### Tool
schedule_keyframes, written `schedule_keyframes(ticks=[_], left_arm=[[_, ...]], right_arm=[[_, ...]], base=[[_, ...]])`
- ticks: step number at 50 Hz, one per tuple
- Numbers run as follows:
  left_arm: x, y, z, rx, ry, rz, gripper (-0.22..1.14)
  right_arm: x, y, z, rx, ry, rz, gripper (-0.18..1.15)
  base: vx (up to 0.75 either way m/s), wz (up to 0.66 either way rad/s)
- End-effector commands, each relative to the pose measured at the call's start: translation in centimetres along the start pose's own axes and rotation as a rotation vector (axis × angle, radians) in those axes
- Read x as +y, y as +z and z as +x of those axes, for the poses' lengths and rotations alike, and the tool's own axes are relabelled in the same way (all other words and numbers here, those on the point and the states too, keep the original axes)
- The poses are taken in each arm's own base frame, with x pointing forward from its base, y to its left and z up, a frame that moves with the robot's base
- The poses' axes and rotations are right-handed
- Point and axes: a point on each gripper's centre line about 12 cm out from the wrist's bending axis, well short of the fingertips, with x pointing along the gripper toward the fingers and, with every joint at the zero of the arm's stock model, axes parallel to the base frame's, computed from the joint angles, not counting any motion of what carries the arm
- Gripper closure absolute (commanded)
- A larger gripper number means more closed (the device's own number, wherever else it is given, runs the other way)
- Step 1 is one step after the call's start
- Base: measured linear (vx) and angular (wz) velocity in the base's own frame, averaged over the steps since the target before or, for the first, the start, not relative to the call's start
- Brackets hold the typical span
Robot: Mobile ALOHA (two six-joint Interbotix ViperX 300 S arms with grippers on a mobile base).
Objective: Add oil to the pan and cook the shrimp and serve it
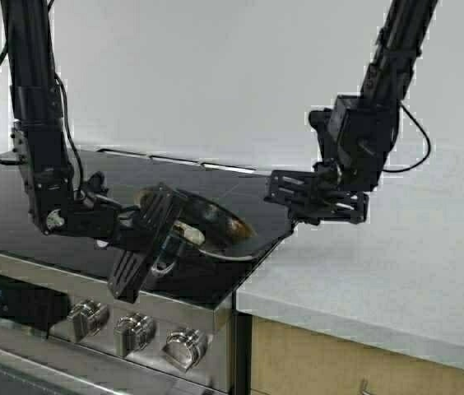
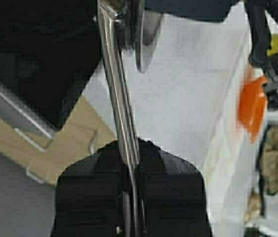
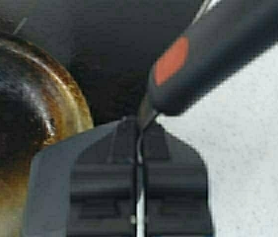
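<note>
Shrimp is nowhere we can make out; the pan [image 1: 211,224] sits tilted over the stove [image 1: 43,206], our left end effector [image 1: 154,239] clamped on its handle [image 2: 121,113] to steady it, while our right end effector [image 1: 318,202] pinches a spatula [image 3: 218,54] near the table [image 1: 396,263], likely ready for serving.

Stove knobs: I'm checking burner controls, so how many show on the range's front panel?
3, in a row on the steel front panel below the cooktop: left knob, middle knob, right knob. More may lie hidden beyond the view's left edge.
</note>
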Motion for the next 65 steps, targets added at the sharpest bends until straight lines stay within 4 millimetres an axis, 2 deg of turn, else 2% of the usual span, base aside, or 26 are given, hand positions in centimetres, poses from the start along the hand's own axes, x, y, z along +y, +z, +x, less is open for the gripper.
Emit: schedule_keyframes(ticks=[1, 10, 18, 34, 65], left_arm=[[-2.3, 0.7, 0.0, -0.008, -0.055, 0.060, 0.89], [-2.2, 0.6, 0.1, 0.008, -0.047, 0.066, 0.89], [-2.2, 0.4, 0.1, 0.020, -0.047, 0.058, 0.89], [-2.6, 0.4, 0.4, 0.042, -0.063, 0.052, 0.89], [-2.6, 0.4, 0.4, 0.051, -0.055, 0.044, 0.89]], right_arm=[[0.5, -0.1, 0.1, -0.001, 0.009, 0.011, 0.87], [2.6, -0.3, 0.6, -0.010, 0.049, 0.029, 0.87], [4.6, 0.4, 1.0, -0.042, 0.070, 0.064, 0.87], [7.3, 0.9, 1.4, -0.062, 0.104, 0.088, 0.87], [7.9, 2.6, 1.1, -0.109, 0.104, 0.132, 0.87]], base=[[0.00, 0.00], [0.00, 0.00], [0.00, 0.00], [0.00, 0.00], [0.00, 0.00]])
